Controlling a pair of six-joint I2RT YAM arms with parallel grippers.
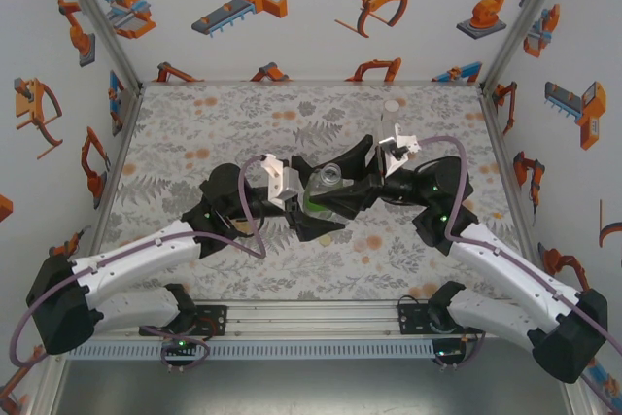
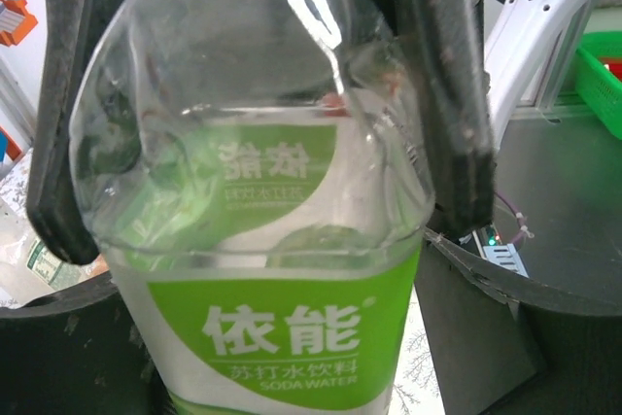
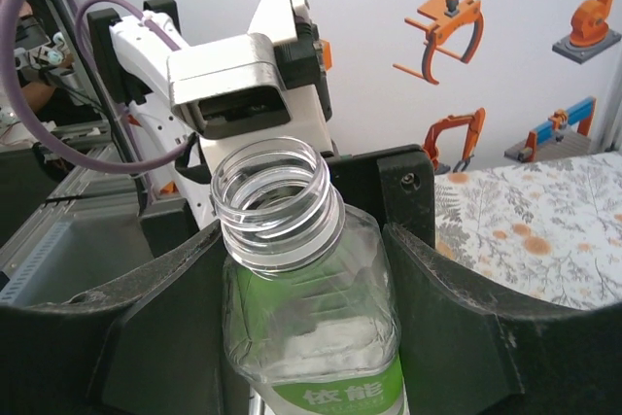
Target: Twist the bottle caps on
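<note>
Green-labelled bottle [image 1: 328,190]: held mid-frame in the top view, neck bare, thread exposed.
Handling: judged light, thin-walled, easily dented (probably slick) — best gripped at the stiffer shoulder.
Right gripper [image 3: 311,240]: clamped on the bottle just below the thread.
Left gripper [image 2: 262,225]: set either side of the body — contact cannot be told.

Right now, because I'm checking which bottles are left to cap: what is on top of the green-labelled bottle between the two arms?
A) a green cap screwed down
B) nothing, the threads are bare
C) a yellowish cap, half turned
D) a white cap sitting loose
B: in the right wrist view the green-labelled bottle ends in an open threaded neck, and you can see down into its mouth, with no cap on it.
</note>
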